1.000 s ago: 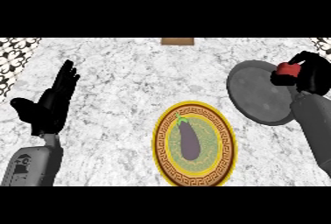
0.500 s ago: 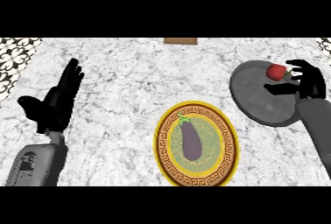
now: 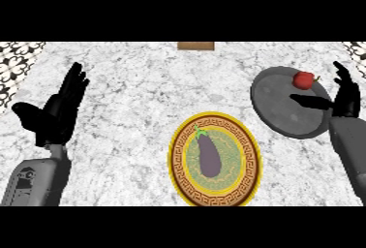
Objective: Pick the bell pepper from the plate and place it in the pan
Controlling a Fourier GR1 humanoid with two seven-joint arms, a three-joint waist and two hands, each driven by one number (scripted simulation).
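Note:
A red bell pepper lies in the dark grey pan at the right, near the pan's far rim. My right hand hovers over the pan's right side, open, thumb stretched left, a short way from the pepper and not touching it. In the middle of the counter sits a gold-rimmed patterned plate with a purple eggplant on it. My left hand rests open at the left with its fingers up.
A brown wooden object shows at the counter's far edge. Patterned floor tiles border the far left corner. Bare marble counter lies between the plate and my left hand.
My right hand let go of the bell pepper, which now lies in the pan, and opened while drawing back to the right. My left hand barely shifted.

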